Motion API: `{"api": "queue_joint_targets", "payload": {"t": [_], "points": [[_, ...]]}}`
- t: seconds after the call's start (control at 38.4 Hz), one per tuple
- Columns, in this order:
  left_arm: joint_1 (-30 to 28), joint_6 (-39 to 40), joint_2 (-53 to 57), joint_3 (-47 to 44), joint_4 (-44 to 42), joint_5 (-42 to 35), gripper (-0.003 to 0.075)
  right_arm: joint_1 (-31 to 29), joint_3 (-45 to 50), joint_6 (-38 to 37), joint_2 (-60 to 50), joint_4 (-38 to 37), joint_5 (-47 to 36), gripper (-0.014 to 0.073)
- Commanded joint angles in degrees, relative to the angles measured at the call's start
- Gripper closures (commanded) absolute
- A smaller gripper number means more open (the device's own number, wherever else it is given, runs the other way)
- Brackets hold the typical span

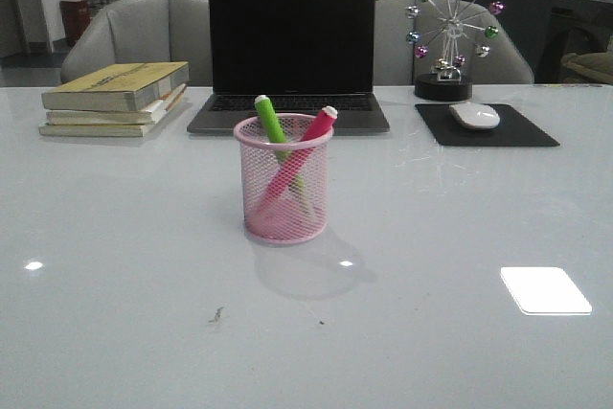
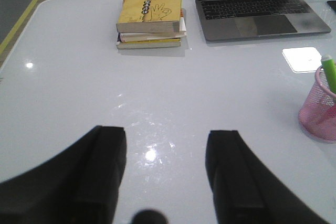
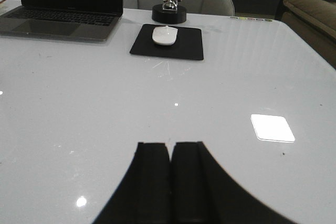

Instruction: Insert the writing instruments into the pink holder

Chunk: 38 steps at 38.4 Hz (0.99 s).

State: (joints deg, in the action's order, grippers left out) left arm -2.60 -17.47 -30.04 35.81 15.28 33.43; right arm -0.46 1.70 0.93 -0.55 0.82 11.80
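Note:
The pink holder (image 1: 283,179) stands upright mid-table in the front view, with a green marker (image 1: 270,122) and a pink marker (image 1: 311,136) leaning crossed inside it, tops above the rim. No arm shows in the front view. In the left wrist view the holder (image 2: 317,114) sits at the frame edge with the green marker (image 2: 329,72) sticking out. My left gripper (image 2: 166,132) is open over bare table, well away from the holder. My right gripper (image 3: 170,148) is shut with nothing between its fingers, and the holder is out of its view.
A laptop (image 1: 290,50) stands behind the holder. A stack of books (image 1: 115,98) lies at the back left. A white mouse (image 1: 474,115) on a black pad (image 1: 487,126) and a ferris-wheel ornament (image 1: 448,35) are at the back right. Chairs stand beyond the table.

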Motion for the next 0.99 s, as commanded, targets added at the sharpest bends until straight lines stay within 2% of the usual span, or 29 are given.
{"api": "queue_joint_targets", "payload": {"t": [0.0,0.1,0.21,0.44,0.55,0.73,0.96], "points": [[-0.1,0.2,-0.1,1.8,1.0,-4.3,0.0318,-0.3,0.1,0.5,-1.1,0.0,-4.8,0.0543],[-0.1,0.2,-0.1,1.8,1.7,-4.3,0.0321,-0.3,0.1,0.5,-1.1,0.0,-4.8,0.0543],[-0.1,0.2,-0.1,1.4,3.3,-4.4,0.0380,-0.3,0.1,0.5,-1.1,0.0,-4.8,0.0543],[-0.1,0.2,-0.1,1.5,2.7,-4.4,0.0635,-0.3,0.1,0.5,-1.1,0.0,-4.8,0.0543],[-0.1,1.0,0.1,1.5,0.7,-4.7,0.0623,-0.3,0.1,0.5,-1.1,0.0,-4.8,0.0543],[-0.1,8.3,2.5,0.8,-3.5,-6.3,0.0623,-0.3,0.1,0.5,-1.1,0.0,-4.8,0.0543],[0.0,8.3,10.2,-7.8,-3.5,-22.7,0.0623,-0.3,0.1,0.5,-1.1,0.0,-4.8,0.0543]]}}
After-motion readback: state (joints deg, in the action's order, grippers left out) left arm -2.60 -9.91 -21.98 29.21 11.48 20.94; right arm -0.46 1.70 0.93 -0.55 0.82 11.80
